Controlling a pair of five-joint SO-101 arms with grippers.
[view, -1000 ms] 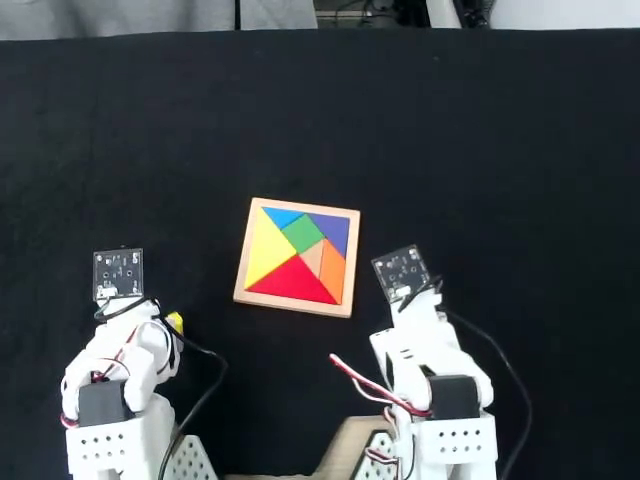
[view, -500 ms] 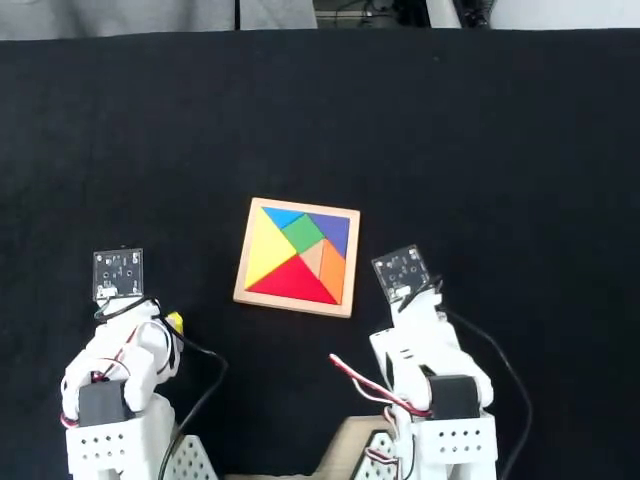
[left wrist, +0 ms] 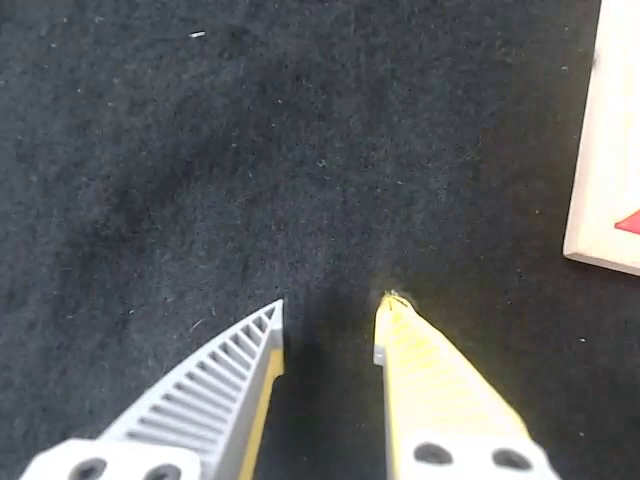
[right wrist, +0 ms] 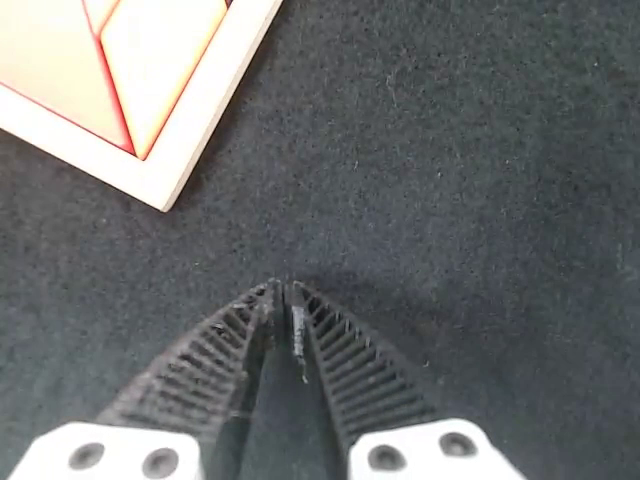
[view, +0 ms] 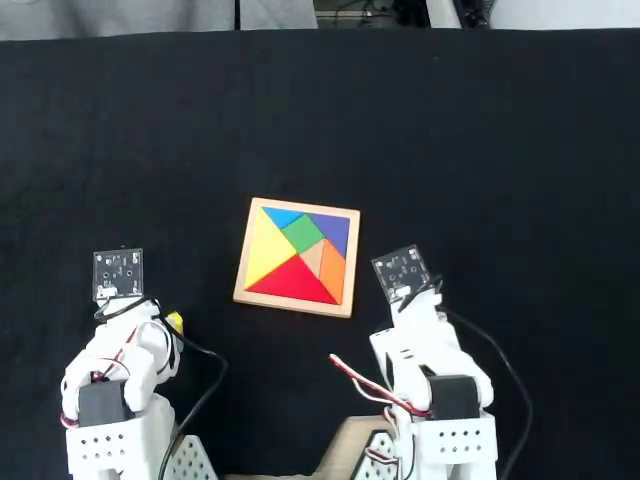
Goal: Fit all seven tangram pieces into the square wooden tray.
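The square wooden tray [view: 243, 270] lies mid-table on the black cloth, holding yellow, red, green, blue, purple and orange tangram pieces packed into a full square. The left arm is folded back at the near left; its gripper [left wrist: 330, 310] hangs open over bare cloth, with the tray's corner [left wrist: 600, 200] off to one side. At the near right the other arm is folded back too. Its gripper [right wrist: 281, 293] is shut on nothing, a short way from the tray's corner [right wrist: 190, 150].
Both arm bases [view: 110, 440] [view: 445, 440] stand at the table's near edge with cables trailing between them. Black cloth [view: 480, 140] spreads wide on every side of the tray.
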